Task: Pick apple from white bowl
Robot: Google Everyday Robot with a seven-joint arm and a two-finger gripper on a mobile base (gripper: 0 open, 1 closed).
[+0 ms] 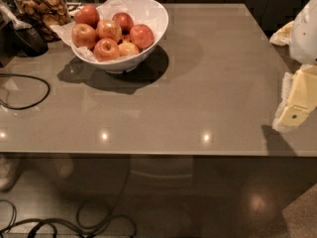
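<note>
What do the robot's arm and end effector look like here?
At the view's right edge, the arm is a rounded white shell. Below it, the end effector is a pale yellow, blocky piece with a small dark mark near its lower end and a whitish ribbed strip along its left side.

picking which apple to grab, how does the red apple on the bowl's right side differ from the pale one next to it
The red apple is evenly pinkish-red; the pale apple is yellow-orange. The red apple looks bigger and shows fully; the pale apple looks smaller and sits lower, nearer the front rim. Both are round and lie in the white bowl. The gripper is off at the right edge of the table, away from both.
</note>
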